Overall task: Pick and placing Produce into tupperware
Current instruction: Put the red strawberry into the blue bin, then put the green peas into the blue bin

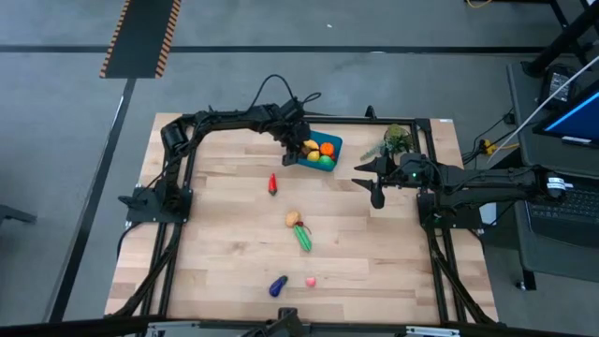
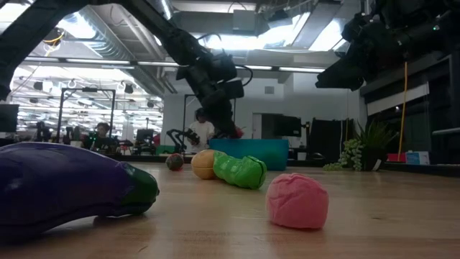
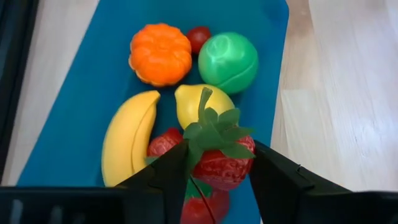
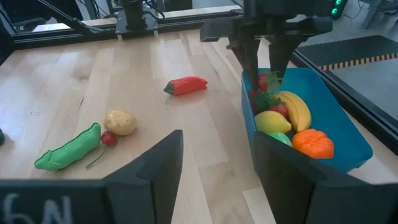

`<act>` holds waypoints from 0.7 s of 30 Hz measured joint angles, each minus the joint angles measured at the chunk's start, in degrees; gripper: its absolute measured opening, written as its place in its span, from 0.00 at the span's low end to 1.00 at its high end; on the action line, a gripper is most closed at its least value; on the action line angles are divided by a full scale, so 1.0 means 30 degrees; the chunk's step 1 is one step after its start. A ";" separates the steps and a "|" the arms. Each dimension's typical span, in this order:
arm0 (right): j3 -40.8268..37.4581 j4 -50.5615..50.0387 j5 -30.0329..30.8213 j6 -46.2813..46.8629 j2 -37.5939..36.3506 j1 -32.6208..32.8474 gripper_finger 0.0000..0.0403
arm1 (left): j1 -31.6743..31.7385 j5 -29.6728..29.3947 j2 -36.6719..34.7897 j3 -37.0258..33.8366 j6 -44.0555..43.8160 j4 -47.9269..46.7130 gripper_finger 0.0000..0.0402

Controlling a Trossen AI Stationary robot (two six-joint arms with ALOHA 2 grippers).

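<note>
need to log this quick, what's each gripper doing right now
Left gripper: over the tub, fingers around a strawberry; whether it is gripped or released cannot be told.
Right gripper: open, holding nothing.

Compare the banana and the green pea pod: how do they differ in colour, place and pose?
The banana is yellow; the pea pod is green. The banana lies inside the teal tub, packed against a lemon and strawberries; the pea pod lies on the bare table, mid-table, beside a tan potato. The left gripper hangs over the banana's tub; nothing hangs over the pea pod. Both are small, elongated toy produce.
</note>
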 joint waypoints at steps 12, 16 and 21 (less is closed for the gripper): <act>0.0002 0.0003 0.0000 -0.0005 0.0000 0.0000 0.49 | -0.0359 -0.0424 -0.0007 -0.0007 -0.0151 0.0117 0.40; 0.0000 0.0001 0.0000 -0.0004 0.0000 0.0000 0.49 | -0.0536 -0.1247 -0.0291 -0.0036 -0.0701 0.0034 0.38; 0.0004 -0.0002 0.0000 -0.0029 0.0000 0.0000 0.49 | -0.0786 -0.1519 -0.1409 -0.0036 -0.1957 -0.1571 0.36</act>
